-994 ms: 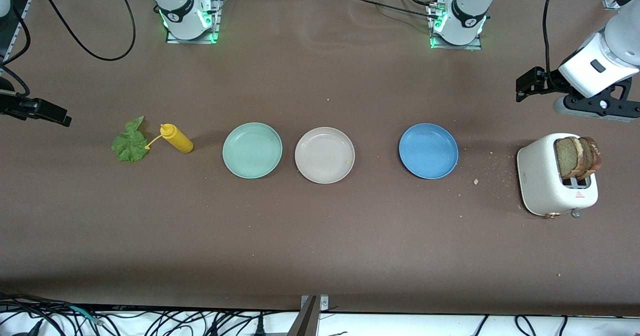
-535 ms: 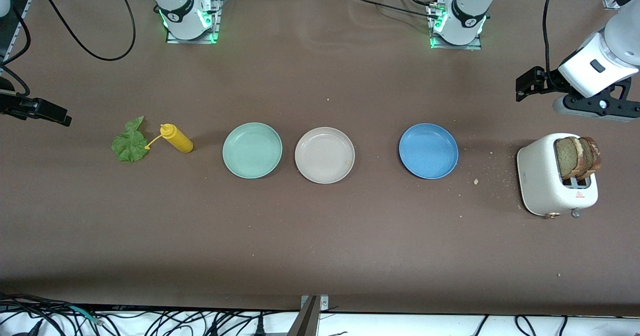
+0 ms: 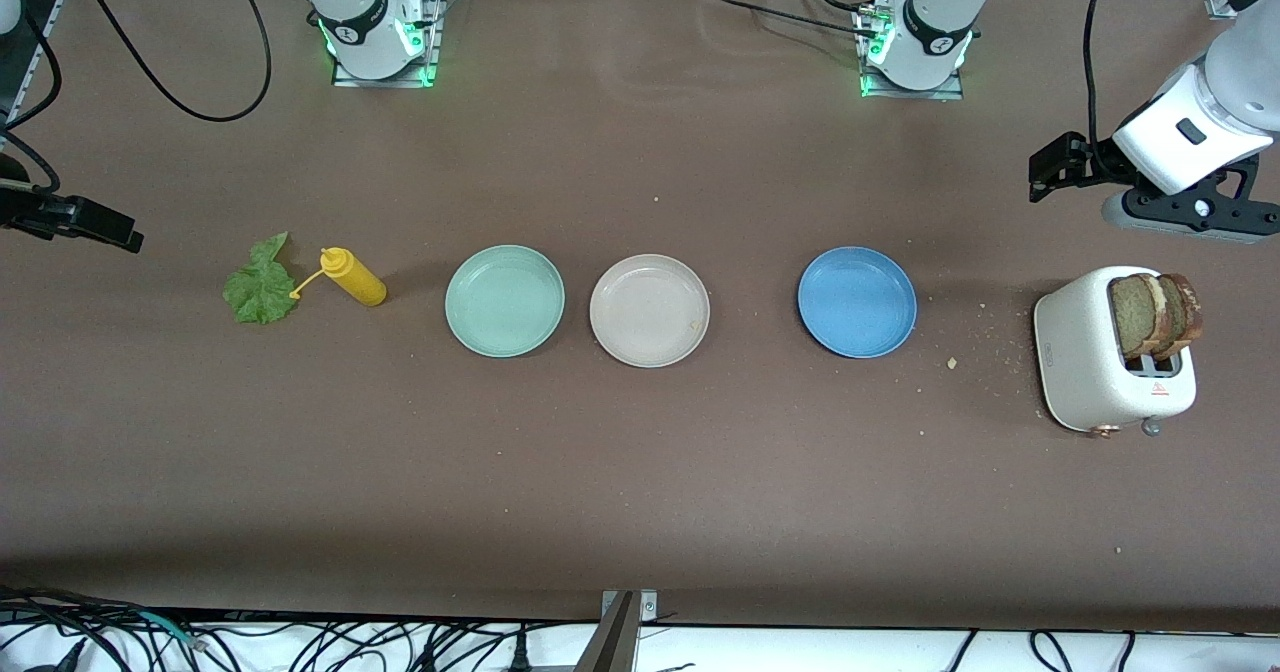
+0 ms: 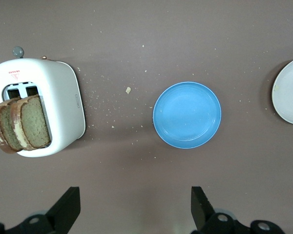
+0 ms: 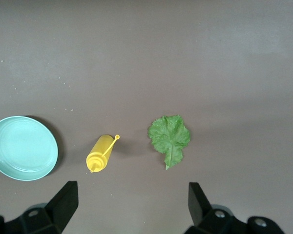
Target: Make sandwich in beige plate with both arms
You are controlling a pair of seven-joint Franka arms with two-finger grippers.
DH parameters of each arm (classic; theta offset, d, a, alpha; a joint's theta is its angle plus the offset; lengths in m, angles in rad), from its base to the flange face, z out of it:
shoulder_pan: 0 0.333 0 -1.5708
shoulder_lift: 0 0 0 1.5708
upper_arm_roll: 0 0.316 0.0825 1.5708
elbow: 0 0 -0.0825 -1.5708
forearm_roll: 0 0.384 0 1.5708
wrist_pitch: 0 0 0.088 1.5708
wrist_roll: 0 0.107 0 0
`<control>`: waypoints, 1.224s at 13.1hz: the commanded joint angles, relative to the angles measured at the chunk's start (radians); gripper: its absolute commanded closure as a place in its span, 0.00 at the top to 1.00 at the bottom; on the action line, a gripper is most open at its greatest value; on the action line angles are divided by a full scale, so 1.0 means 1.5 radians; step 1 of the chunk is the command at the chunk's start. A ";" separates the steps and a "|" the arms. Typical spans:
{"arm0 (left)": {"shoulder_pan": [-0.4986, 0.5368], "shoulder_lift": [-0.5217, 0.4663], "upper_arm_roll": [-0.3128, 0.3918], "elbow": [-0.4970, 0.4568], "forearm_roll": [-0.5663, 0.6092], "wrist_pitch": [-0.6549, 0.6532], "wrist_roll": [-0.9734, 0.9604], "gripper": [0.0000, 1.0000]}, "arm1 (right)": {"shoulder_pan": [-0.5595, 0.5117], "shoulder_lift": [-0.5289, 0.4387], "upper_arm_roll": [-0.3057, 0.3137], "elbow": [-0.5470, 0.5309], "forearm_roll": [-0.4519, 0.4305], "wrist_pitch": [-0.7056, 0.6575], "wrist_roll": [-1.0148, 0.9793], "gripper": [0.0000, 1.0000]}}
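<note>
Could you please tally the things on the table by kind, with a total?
Plates: 3 (mint-green plate, beige plate, blue plate)
Bread slices: 2, standing in the toaster
Toaster: 1
Lettuce leaf: 1
Yellow squeeze bottle: 1
Total: 8

A brown bench point(image 3: 640, 472) carries a lettuce leaf point(image 3: 258, 287), yellow squeeze bottle point(image 3: 355, 277), mint-green plate point(image 3: 504, 301), beige plate point(image 3: 649, 311), blue plate point(image 3: 857, 302), scattered crumbs point(image 3: 985, 337) and white toaster point(image 3: 1085, 362).

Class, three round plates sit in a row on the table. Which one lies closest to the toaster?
The blue plate. It sits at the left arm's end of the row, beside the white toaster; the beige plate and mint-green plate lie farther along.
</note>
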 commanded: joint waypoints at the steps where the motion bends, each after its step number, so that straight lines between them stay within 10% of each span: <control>1: 0.004 -0.002 -0.004 0.006 -0.006 -0.008 0.000 1.00 | -0.003 -0.003 0.001 0.001 0.012 -0.008 -0.006 1.00; 16: 0.192 0.143 0.003 0.000 0.102 0.126 0.113 1.00 | -0.003 -0.003 0.001 0.001 0.012 -0.008 -0.005 1.00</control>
